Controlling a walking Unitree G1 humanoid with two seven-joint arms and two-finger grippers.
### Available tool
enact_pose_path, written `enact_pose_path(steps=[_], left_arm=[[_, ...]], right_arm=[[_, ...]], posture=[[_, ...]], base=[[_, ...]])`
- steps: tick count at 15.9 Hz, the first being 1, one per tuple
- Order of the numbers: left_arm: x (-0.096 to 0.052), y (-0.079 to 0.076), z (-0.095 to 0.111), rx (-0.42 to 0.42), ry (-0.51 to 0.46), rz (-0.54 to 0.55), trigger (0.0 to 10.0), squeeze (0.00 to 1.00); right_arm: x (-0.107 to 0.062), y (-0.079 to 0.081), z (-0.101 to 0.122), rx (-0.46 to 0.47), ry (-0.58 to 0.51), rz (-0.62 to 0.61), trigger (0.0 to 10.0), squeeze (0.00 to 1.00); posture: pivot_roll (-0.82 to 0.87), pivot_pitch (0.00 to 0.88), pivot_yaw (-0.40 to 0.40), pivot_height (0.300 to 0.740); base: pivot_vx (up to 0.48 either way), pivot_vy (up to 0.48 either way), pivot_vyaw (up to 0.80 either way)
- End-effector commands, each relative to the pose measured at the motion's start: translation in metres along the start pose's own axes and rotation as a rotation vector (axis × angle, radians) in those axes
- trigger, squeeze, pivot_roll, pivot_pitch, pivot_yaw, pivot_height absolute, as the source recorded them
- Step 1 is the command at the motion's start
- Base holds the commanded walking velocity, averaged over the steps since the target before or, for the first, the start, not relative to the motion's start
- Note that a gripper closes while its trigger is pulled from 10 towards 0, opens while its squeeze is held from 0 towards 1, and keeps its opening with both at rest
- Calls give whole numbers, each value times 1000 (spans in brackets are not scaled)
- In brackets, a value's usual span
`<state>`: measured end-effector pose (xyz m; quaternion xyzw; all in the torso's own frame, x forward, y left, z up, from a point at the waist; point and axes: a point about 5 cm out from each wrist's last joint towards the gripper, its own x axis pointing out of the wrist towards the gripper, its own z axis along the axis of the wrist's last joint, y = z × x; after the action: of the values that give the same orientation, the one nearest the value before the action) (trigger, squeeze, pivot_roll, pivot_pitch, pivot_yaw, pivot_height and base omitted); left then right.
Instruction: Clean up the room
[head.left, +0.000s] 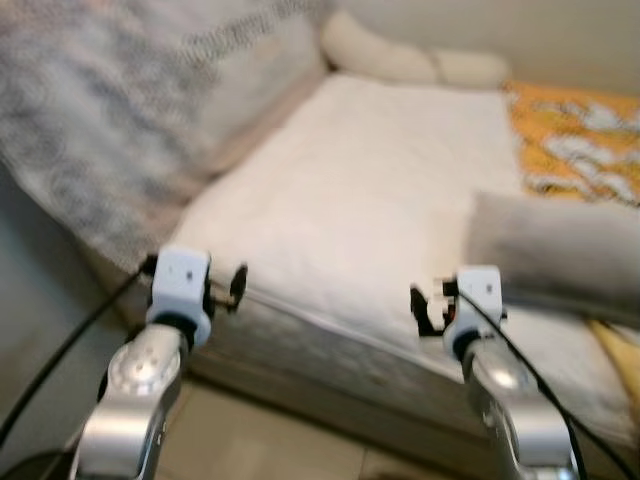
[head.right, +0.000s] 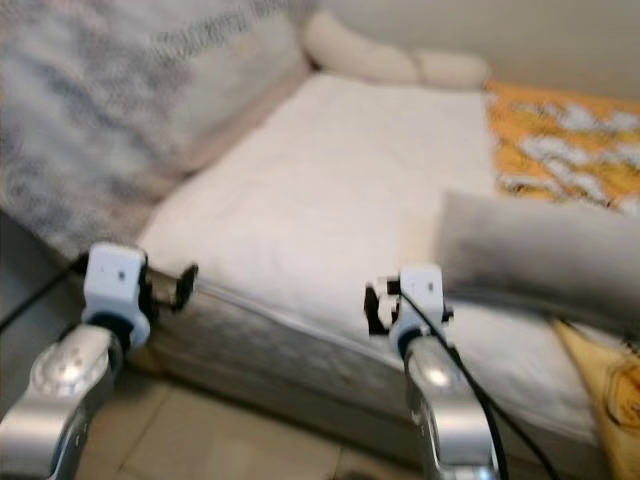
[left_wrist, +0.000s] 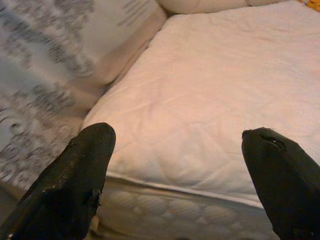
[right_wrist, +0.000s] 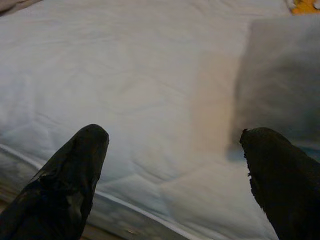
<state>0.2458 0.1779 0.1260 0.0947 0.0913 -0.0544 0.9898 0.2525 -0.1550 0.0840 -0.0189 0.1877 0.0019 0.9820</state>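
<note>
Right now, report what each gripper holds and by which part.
Nothing is held. The left gripper and the right gripper are both open, poised at the mattress edge, with only bedding between their fingers.

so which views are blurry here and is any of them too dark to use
Both eye views are motion-blurred, smearing the patterned wall cover and grey pillow. The left wrist view is sharper and warm-lit on the white mattress. The right wrist view is dimmer and bluish, still readable.

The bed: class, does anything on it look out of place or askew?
Yes. A grey pillow lies across the middle right of the mattress, away from the cream pillows at its head. An orange blanket lies flat behind it.
</note>
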Motion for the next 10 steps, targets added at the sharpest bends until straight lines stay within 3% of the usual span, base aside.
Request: enact_pose_path(steps=[1, 10], left_arm=[[1, -2, 0, 6, 1, 1, 10000, 0], [3, -4, -1, -24, -8, -32, 10000, 0]], right_arm=[[1, -1, 4, -6, -12, -5, 10000, 1000], [6, -2, 9, -22, -31, -6, 10000, 1000]], posture=[[10, 0, 26, 740], [7, 0, 26, 740]], base=[[0, 0, -788], [27, 0, -788]])
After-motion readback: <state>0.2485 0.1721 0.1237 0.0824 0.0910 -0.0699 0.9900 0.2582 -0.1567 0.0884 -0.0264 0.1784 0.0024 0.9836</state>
